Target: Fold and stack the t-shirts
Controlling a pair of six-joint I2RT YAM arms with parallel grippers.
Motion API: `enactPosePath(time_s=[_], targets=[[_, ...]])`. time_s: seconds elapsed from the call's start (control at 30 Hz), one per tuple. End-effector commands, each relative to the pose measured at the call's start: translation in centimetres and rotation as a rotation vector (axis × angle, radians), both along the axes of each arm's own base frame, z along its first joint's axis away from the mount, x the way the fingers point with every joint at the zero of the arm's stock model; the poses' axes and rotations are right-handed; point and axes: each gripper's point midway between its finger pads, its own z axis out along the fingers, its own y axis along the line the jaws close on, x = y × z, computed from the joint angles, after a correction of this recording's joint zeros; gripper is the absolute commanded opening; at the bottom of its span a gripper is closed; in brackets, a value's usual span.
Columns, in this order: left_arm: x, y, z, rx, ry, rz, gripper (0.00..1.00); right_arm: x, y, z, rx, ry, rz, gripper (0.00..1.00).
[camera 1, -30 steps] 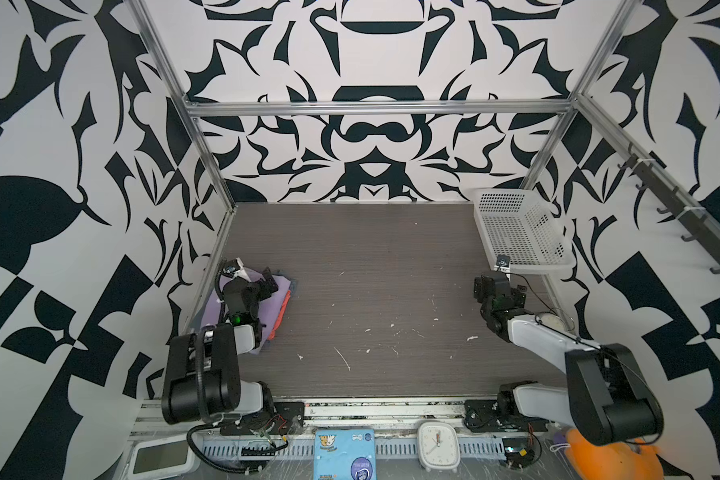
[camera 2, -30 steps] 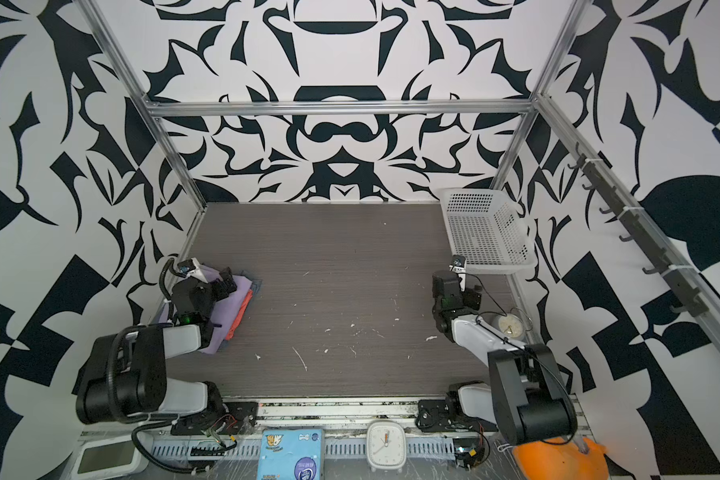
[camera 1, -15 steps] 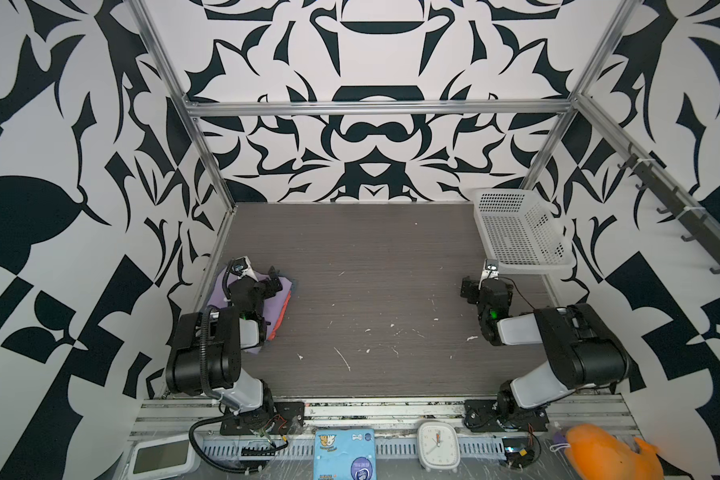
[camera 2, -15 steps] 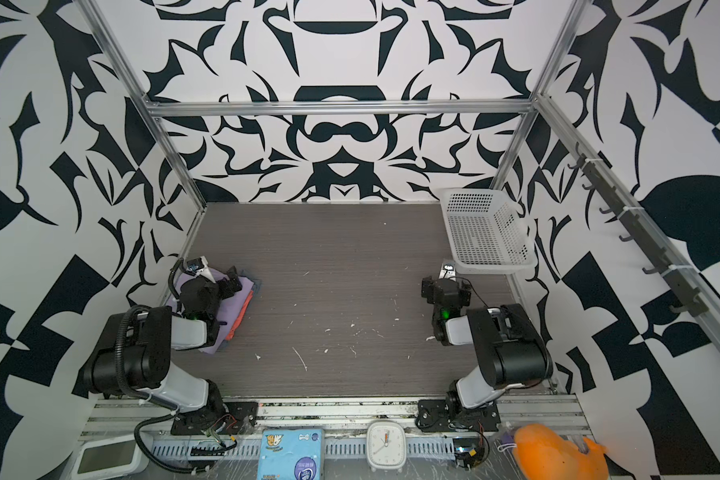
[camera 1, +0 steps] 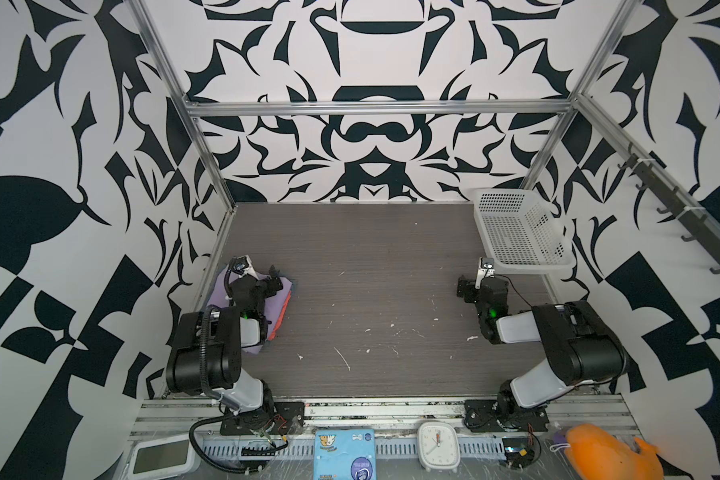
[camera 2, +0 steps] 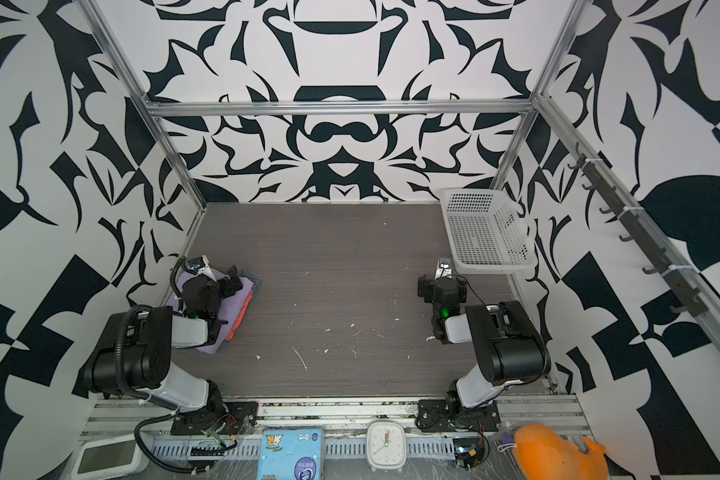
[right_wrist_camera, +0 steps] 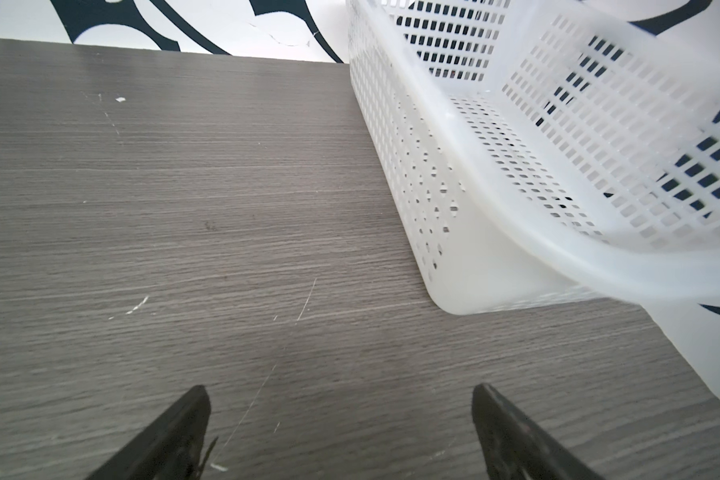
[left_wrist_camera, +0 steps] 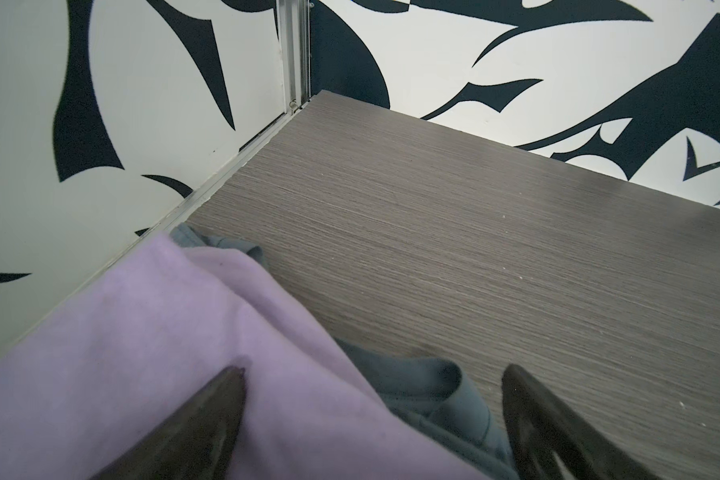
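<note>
Under the left gripper a folded lavender t-shirt is stacked — coral-red t-shirt and grey-blue t-shirt edges exposed beneath.

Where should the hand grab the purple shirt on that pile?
Probably its folded edge facing the open table, coming from the table's middle. The lavender shirt lies flat on top beside the side wall, so only that edge, raised over the grey-blue shirt, offers a lip. The open left hand straddles it.

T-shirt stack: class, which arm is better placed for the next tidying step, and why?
Left, probably. The left gripper hangs open directly over the lavender shirt and grey-blue shirt at the table's left edge. The right gripper, also open, faces bare table beside the white basket, far from the cloth.
</note>
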Motion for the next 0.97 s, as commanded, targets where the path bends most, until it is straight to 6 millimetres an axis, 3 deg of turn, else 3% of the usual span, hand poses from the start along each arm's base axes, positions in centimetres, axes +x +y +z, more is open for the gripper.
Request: enactPosePath(time_s=[0.0, 0.93], targets=[[0.29, 0.03, 0.06, 0.009, 0.003, 0.002, 0.99, 0.89, 0.13, 2.08, 0.005, -0.07, 0.004, 1.0], [0.39, -0.13, 0.1, 0.024, 0.008, -0.004, 0.99, 0.9, 0.17, 2.07, 0.005, -0.073, 0.009, 1.0]])
